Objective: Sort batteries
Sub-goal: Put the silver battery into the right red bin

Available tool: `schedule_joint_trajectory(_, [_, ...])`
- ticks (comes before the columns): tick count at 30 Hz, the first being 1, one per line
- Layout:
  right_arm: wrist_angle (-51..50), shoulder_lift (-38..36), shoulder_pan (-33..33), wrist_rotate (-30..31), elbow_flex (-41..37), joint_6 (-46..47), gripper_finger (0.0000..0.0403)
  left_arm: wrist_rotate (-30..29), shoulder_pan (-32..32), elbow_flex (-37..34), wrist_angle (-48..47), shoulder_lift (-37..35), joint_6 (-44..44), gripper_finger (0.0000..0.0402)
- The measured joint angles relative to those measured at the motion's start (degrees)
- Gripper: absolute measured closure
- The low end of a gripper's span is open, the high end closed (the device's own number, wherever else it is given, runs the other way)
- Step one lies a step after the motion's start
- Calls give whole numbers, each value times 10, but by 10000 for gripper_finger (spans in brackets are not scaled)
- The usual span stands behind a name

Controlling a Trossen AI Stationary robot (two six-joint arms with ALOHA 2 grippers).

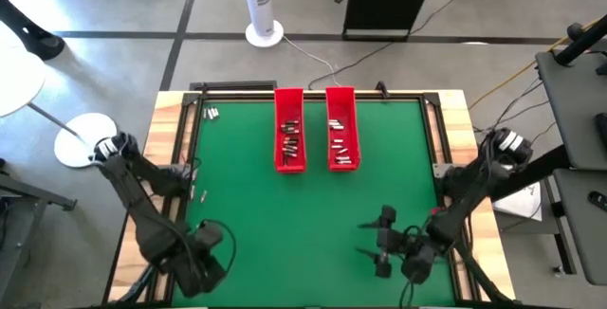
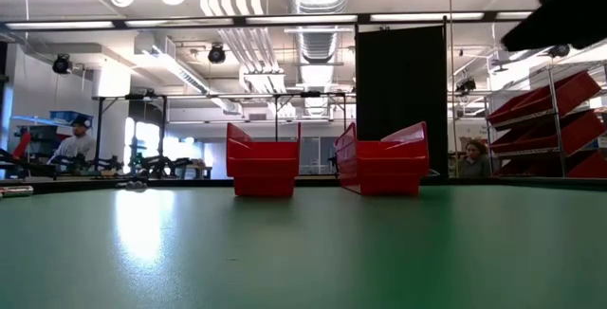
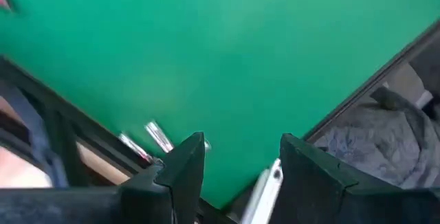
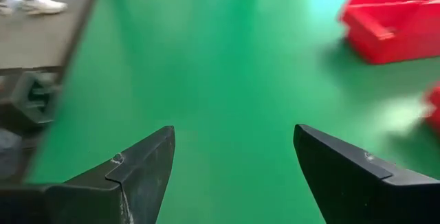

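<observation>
At the near edge of the green counter [image 1: 313,205], the left claw [image 1: 204,252] hangs raised in the near left corner with its two dark fingers [image 3: 184,165] apart and nothing between them. Just past its tips, a few small silvery batteries [image 3: 158,136] lie on the green by the black rim. On the near right side, the right claw [image 1: 379,241] hangs over bare green, its fingers [image 4: 141,165] wide apart and empty too.

A little farther back, by the left rim, two or three tiny batteries [image 1: 198,193] lie on the mat.

Farther still, in the middle of the far side, two long red trays stand side by side and close together, the left tray [image 1: 289,129] and the right tray [image 1: 342,129]. Each one has a small heap of batteries [image 1: 291,138] inside it.

In the far left corner, a few more batteries [image 1: 212,113] lie alone on the green
</observation>
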Motion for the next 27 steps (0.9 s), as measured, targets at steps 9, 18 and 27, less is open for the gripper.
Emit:
schedule_joint_trajectory(9, [32, 121, 93, 1, 111, 53, 126, 126, -20, -101, 131, 31, -91, 233])
schedule_joint_trajectory(18, [27, 237, 145, 2, 257, 48, 130, 187, -19, -222, 241, 19, -146, 233])
schedule_joint_trajectory(27, [-14, 292, 164, 3, 355, 47, 131, 207, -19, -256, 236, 16, -138, 233])
